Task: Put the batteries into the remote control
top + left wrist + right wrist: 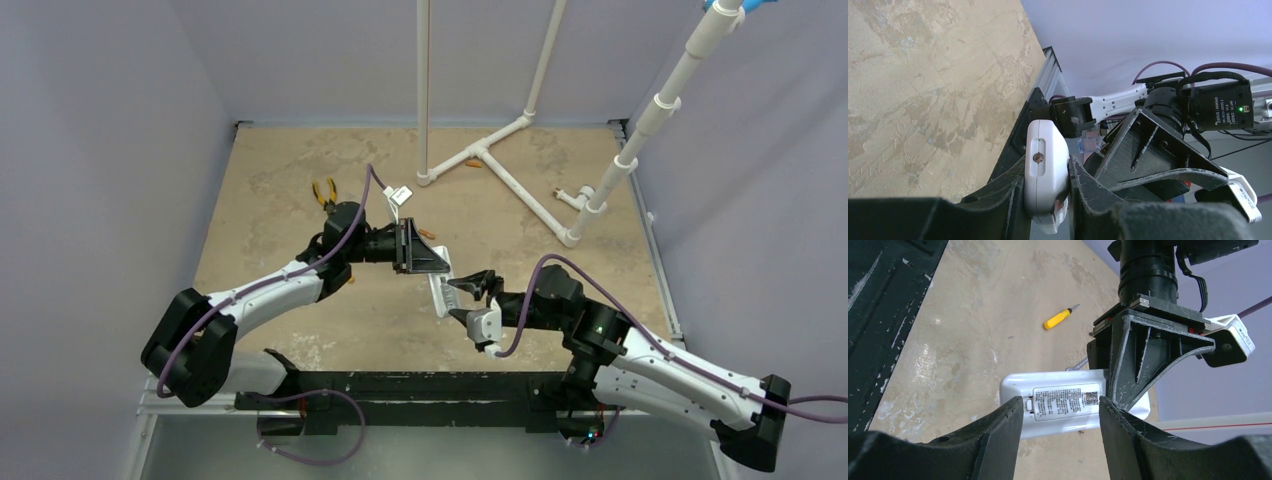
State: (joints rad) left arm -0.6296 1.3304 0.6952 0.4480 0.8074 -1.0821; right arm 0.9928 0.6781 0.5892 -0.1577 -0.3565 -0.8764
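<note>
My left gripper (428, 264) is shut on one end of the white remote control (440, 292), holding it over the middle of the table. In the left wrist view the remote control (1045, 165) shows end-on, clamped between the two fingers of the left gripper (1046, 197). In the right wrist view the remote control (1048, 387) shows its back, with a printed cover plate (1065, 401) in place. My right gripper (1061, 415) is open, its fingers on either side of that plate and apart from it. Two small orange batteries (428, 235) (473, 163) lie on the table.
Yellow-handled pliers (324, 192) lie at the back left, and a yellow-handled tool (1058, 318) shows beyond the remote. A white pipe stand (480, 155) rises at the back, with a slanted pipe (640, 140) at the right. Pale lavender walls enclose the table.
</note>
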